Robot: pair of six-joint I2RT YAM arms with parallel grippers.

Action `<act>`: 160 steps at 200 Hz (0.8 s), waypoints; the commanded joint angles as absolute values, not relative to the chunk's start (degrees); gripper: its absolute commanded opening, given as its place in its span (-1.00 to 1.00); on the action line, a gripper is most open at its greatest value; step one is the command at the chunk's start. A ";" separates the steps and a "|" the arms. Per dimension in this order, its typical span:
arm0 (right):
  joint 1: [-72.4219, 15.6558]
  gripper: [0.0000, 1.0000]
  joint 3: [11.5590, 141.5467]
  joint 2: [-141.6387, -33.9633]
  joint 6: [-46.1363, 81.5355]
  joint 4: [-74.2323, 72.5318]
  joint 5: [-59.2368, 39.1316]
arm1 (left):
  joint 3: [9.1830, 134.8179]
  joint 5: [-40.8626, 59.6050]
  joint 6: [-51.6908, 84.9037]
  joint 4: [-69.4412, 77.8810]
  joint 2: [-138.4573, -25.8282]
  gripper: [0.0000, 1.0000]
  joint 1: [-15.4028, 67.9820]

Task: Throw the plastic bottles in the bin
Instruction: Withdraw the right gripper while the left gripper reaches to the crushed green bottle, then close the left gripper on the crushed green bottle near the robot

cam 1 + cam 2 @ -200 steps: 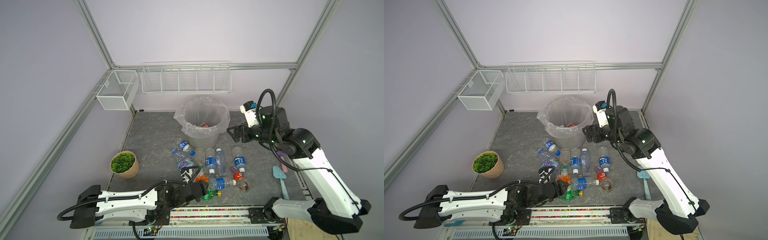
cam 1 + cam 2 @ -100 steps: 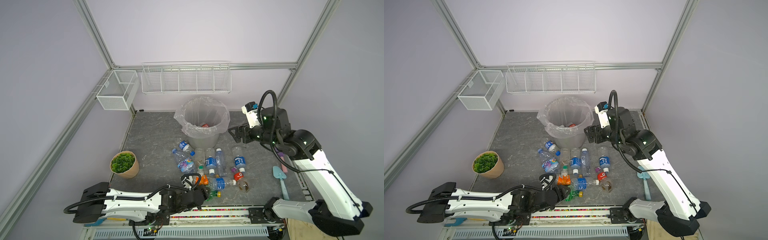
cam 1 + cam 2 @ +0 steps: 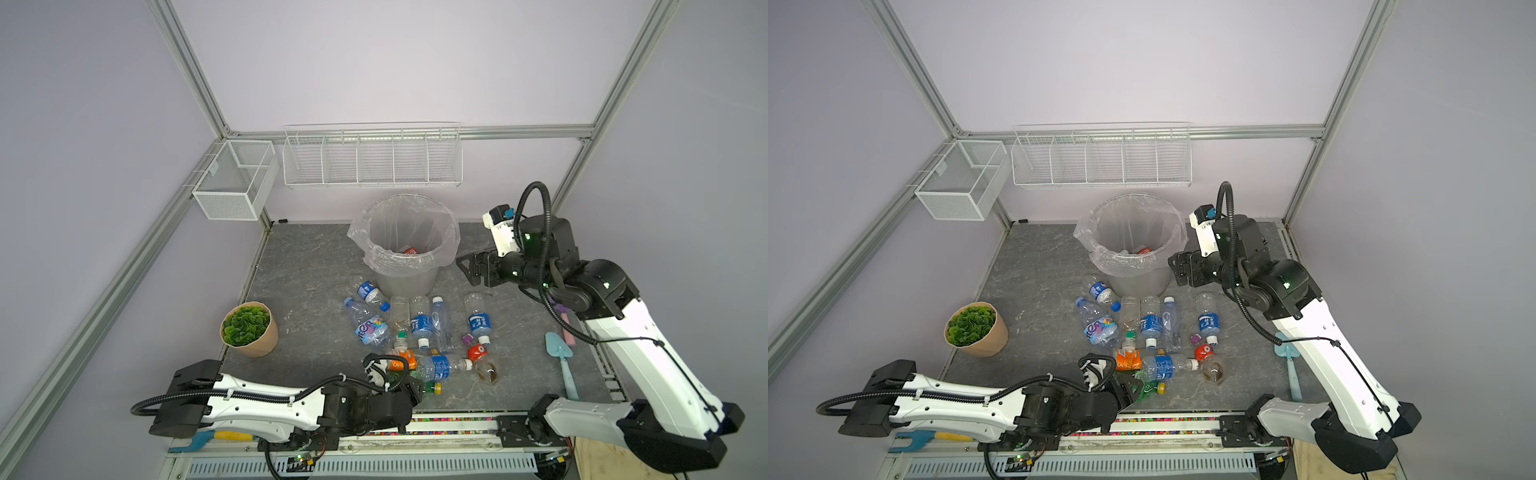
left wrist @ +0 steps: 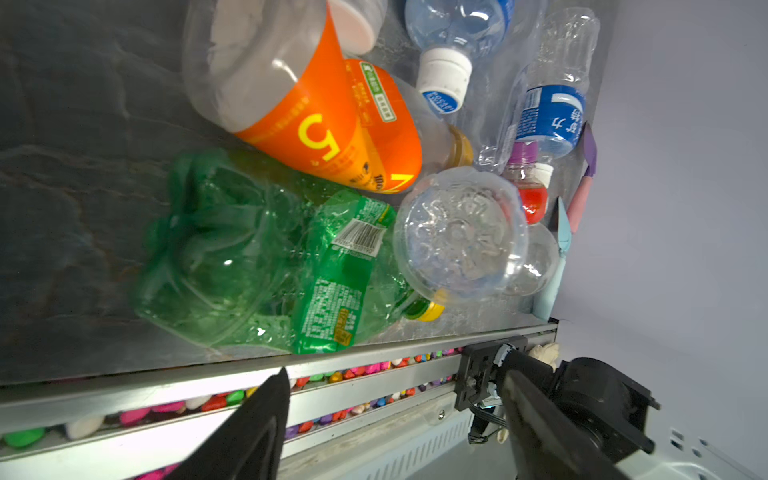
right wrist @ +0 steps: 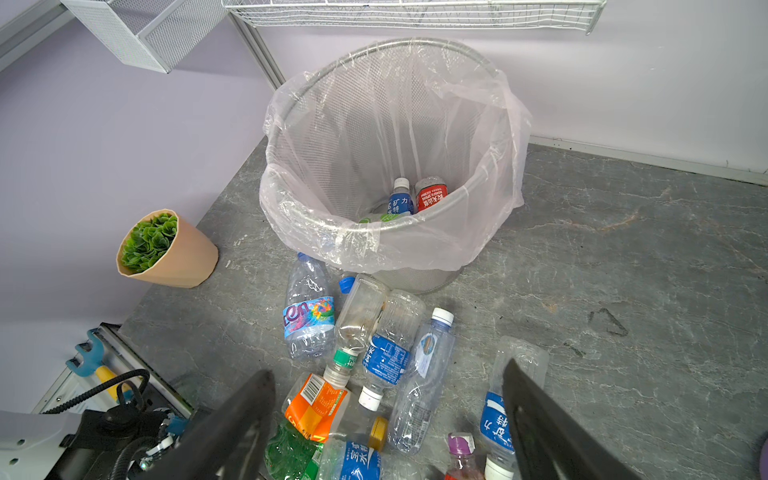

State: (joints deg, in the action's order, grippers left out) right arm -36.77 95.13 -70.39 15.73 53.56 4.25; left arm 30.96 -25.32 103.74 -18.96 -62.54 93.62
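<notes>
My left end effector (image 3: 412, 388) sits low at the front edge of the surface (image 3: 299, 266), jaws wide and empty, lined up, I judge, on the crushed green bottle (image 4: 249, 257). The other plastic bottles (image 3: 420, 326) lie before the bin (image 3: 405, 282). My right end effector (image 3: 466, 268) hovers beside its rim, wide and empty.

Glossy crumpled green bottle (image 4: 266, 257), clear film over mesh-metal bin (image 5: 386, 137), matt stone-look table (image 5: 623, 270)
</notes>
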 commanded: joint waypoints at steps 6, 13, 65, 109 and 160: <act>-36.52 0.76 94.13 -69.26 16.44 52.78 4.66 | 30.04 -27.16 108.04 -15.23 -64.08 0.61 94.65; -36.41 0.76 93.98 -69.21 16.51 52.73 4.74 | 29.44 -27.07 108.70 -13.95 -64.49 0.61 94.87; -36.34 0.76 93.16 -68.82 16.70 52.59 5.01 | 24.87 -27.34 111.36 -6.83 -67.65 0.61 95.21; -36.23 0.76 93.23 -68.82 16.79 52.40 5.19 | 23.77 -30.84 111.20 -3.09 -69.67 0.61 95.18; -36.16 0.76 93.09 -68.82 16.74 52.38 5.27 | 21.60 -32.29 109.43 1.26 -69.96 0.59 92.86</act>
State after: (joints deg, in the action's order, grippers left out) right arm -36.47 93.95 -69.87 16.34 53.28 4.69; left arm 22.20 -29.78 109.38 -1.34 -69.19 93.86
